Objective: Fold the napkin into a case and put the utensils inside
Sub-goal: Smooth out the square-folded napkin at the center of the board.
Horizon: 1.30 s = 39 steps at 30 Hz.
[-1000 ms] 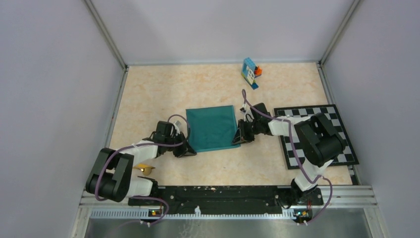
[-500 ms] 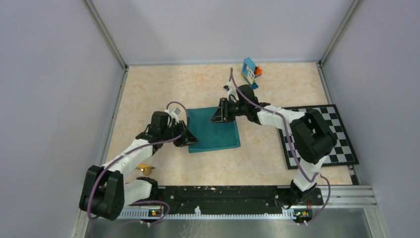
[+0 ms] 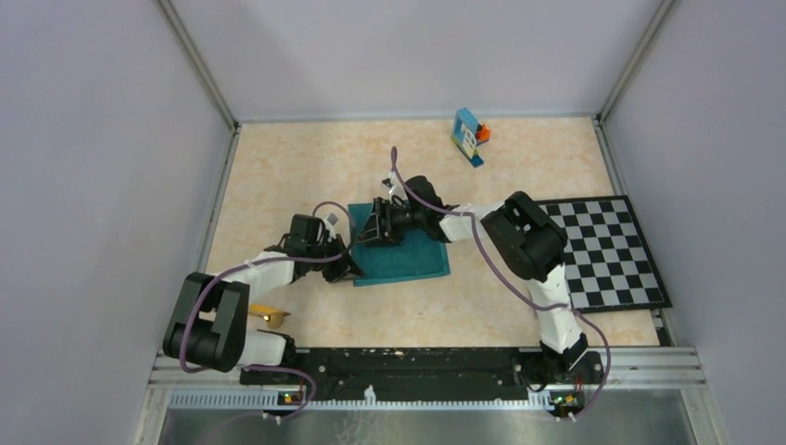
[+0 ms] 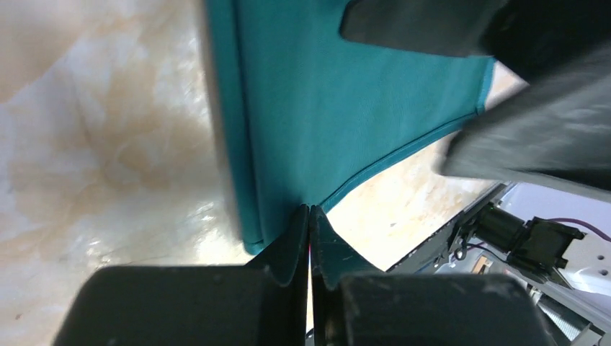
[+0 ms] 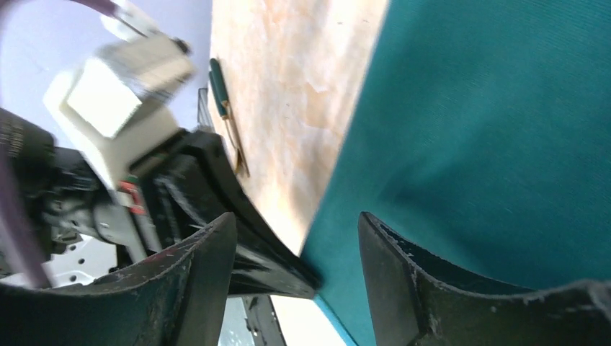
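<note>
Tabletop (image 3: 306, 167): beige, marbled finish, with scattered small marks along the near edge.

Checkerboard mat (image 3: 612, 255): black and white, lying flat on the right side of the table. It is set slightly askew, with its right edge close to the right wall (image 3: 714, 111).

Toy blocks (image 3: 470, 135): a blue and orange cluster with a pale panel, standing far and right of centre, near the back wall (image 3: 417, 56). They are well apart from the mat.

Enclosure: plain grey walls on three sides, left wall (image 3: 93, 139) included. Metal posts (image 3: 199, 65) rise at both far corners.

Near edge: a ribbed metal rail (image 3: 426, 397) runs left to right across the table front.
</note>
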Tool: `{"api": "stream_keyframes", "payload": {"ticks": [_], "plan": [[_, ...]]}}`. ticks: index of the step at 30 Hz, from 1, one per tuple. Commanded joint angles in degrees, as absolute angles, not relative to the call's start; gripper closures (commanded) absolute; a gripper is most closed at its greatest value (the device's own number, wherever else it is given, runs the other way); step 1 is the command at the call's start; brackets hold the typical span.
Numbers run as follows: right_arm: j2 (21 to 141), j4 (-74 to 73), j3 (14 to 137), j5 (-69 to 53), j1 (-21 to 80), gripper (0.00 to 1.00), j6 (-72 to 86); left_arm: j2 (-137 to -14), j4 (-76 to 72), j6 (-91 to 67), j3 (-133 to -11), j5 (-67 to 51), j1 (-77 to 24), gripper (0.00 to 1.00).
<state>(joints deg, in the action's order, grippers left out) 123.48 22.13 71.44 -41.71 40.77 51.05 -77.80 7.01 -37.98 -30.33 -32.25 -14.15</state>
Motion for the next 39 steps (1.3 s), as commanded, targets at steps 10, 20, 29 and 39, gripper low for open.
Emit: {"api": "stream_keyframes", "payload": {"ticks": [10, 20, 29, 39], "plan": [[131.1, 30.07, 79.93, -39.28, 44.5, 0.32, 55.09, -78.92, 3.57, -38.99, -24.17, -27.26, -13.89, 1.0], [135.95, 25.84, 88.01, -35.67, 44.51, 0.33, 51.96, -79.66, 4.59, -38.38, -23.25, -25.51, -13.89, 1.0], [143.39, 20.46, 98.26, -33.51, 43.84, 0.34, 50.01, -78.56, 5.56, -38.26, -22.22, -24.39, -13.89, 1.0], [153.78, 12.59, 112.99, -33.43, 41.97, 0.34, 48.49, -78.07, 5.04, -38.57, -20.77, -24.4, -13.88, 1.0]]}}
